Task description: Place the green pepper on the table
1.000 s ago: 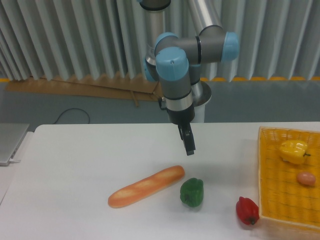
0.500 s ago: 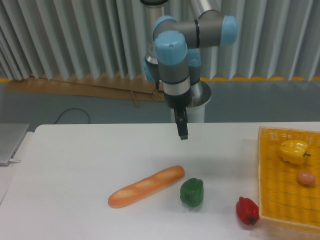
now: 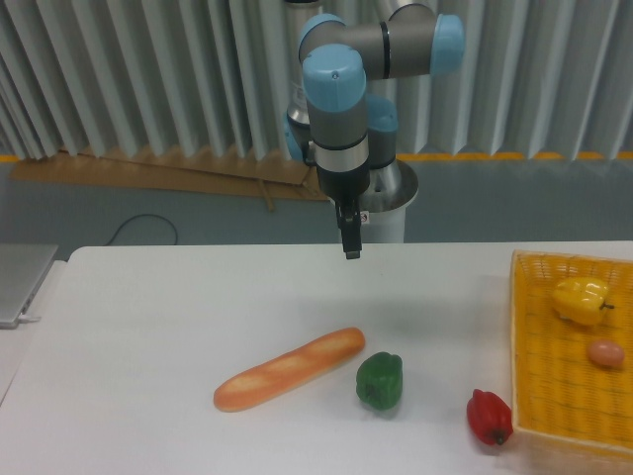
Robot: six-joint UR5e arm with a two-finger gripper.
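Note:
The green pepper (image 3: 380,381) rests on the white table (image 3: 148,327), just right of a bread loaf's end and free of any grip. My gripper (image 3: 351,243) hangs well above and behind it, over the table's far edge, pointing down. I see it edge-on as one narrow dark bar, so the gap between its fingers does not show. Nothing is held in it.
A baguette (image 3: 289,368) lies diagonally left of the green pepper. A red pepper (image 3: 490,418) sits beside the yellow woven basket (image 3: 524,376) at the right edge, which holds a yellow pepper (image 3: 582,297) and a small pinkish item (image 3: 605,353). A laptop corner (image 3: 20,282) shows at left.
The gripper has risen and drawn back to the left, away from the green pepper. The pepper and the other items have not moved.

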